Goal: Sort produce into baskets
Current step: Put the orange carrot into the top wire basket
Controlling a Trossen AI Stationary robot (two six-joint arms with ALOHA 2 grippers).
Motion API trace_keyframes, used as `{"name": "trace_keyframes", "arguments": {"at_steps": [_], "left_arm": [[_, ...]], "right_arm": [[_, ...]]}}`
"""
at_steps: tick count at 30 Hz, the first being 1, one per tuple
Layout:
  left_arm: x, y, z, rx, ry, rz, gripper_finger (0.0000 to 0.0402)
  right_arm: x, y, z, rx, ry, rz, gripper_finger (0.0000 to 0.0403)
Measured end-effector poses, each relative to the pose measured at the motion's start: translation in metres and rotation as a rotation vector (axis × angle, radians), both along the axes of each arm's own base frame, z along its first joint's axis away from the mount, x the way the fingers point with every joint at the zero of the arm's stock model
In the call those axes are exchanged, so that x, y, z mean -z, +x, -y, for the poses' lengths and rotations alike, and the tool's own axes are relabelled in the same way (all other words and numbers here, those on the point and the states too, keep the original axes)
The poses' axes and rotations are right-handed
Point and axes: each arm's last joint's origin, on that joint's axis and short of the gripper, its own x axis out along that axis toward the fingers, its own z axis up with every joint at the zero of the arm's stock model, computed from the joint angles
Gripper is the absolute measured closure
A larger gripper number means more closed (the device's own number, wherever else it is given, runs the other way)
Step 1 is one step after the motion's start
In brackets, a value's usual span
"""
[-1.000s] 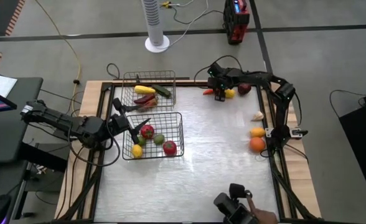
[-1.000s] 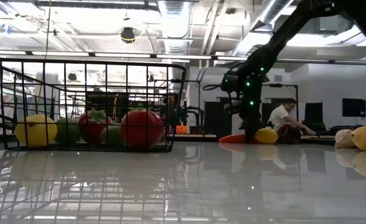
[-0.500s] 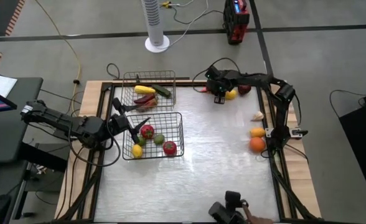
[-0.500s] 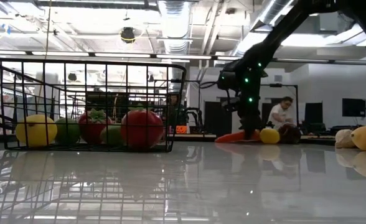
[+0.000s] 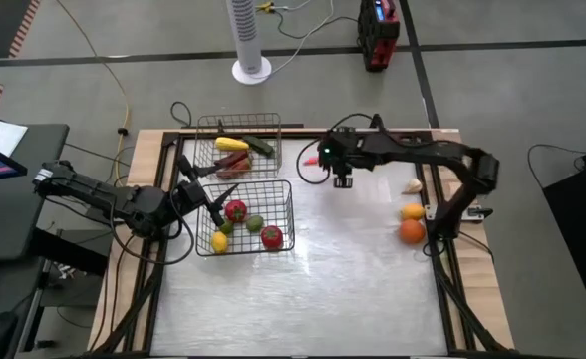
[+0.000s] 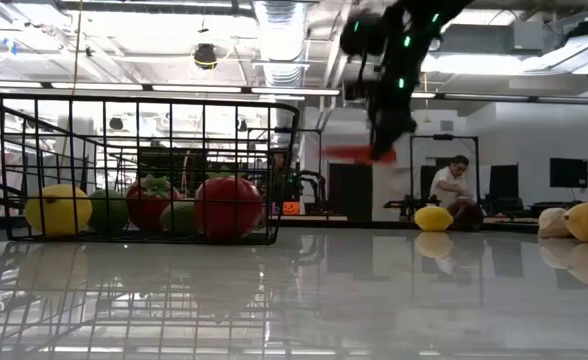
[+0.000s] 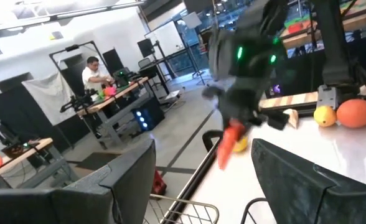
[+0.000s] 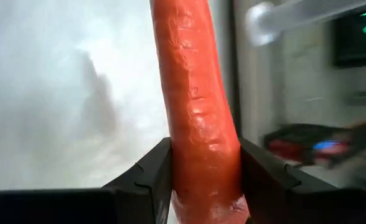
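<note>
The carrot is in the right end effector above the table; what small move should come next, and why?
Probably carry the carrot left toward the far basket: the right end effector holds it lifted, and that basket already holds long peppers.

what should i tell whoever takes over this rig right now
Right gripper: shut on a carrot, lifted above the table, near the far basket.
Left gripper: open, at the near basket.
Done: peppers and a yellow piece in the far basket; round fruits in the near one.
Left: drop off the carrot, then sort the lemon, the orange and the other pieces along the right edge.
</note>
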Motion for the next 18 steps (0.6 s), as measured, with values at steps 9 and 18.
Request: {"name": "trace_keyframes", "arguments": {"at_steps": [9,18], "left_arm": [[-0.002,0.0,0.0,0.018,-0.008,0.026,0.0148],[-0.002,0.0,0.0,-0.003,0.011,0.013,0.0148]], "right_arm": [[-0.061,0.023,-0.022,-0.205,0.01,0.612,0.0192],[-0.053,0.095,0.001,-0.343,0.019,0.933,0.0202]]}}
